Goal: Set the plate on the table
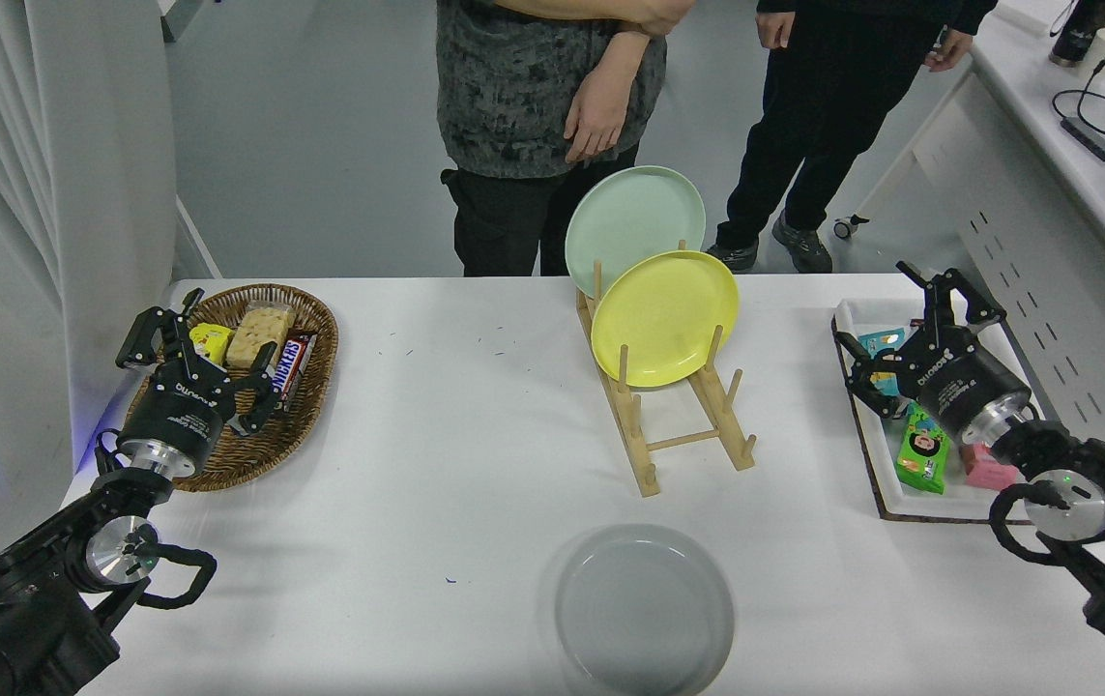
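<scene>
Lying flat at the near edge of the white table (436,425), the light-grey plate (645,607) sits upright on its base with nothing in it, well apart from both arms.

At the lower left the left gripper (194,356) is parked over the near rim of a wicker basket (267,445), its fingers spread wide and holding nothing. The basket holds a yellow wrapped snack (212,340), a pale crumbly block in clear wrap (260,331) and a Snickers bar (296,360) lying along its right side.

At the right, the right gripper (915,333) hangs above a white tray (939,503), its fingers splayed wide and empty. The tray holds a green snack packet (924,449), a pink packet (987,469) partly hidden behind the arm, and a blue packet (879,343) at the far end, half covered by the gripper.

Between basket and tray, further back, a wooden dish rack (683,425) carries two plates standing on edge: a yellow plate (665,317) in a near slot and a mint-green plate (634,227) behind it, tilted back.

Beyond the far edge stand two people, one in a grey mottled top (533,87), one in black clothes (832,87).
</scene>
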Robot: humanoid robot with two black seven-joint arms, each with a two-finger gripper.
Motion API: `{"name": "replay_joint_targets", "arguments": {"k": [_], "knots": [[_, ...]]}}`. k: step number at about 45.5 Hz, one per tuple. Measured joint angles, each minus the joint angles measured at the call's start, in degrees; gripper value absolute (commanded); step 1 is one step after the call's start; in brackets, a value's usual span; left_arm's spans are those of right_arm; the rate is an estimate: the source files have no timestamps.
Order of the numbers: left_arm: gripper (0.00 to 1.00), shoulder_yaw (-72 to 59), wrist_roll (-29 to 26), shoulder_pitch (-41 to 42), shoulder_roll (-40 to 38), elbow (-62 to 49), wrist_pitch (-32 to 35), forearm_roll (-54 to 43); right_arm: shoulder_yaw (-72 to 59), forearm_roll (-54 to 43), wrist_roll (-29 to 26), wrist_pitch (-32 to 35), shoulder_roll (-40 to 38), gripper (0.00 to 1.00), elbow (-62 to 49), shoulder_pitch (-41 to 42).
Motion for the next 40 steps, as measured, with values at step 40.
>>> {"name": "replay_joint_targets", "arguments": {"k": [40], "knots": [[0.98, 0.0, 0.0, -0.1, 0.0, 0.0, 0.0, 0.0, 3.5, 9.2, -0.1, 1.6, 6.3, 1.00, -4.0, -2.3]]}}
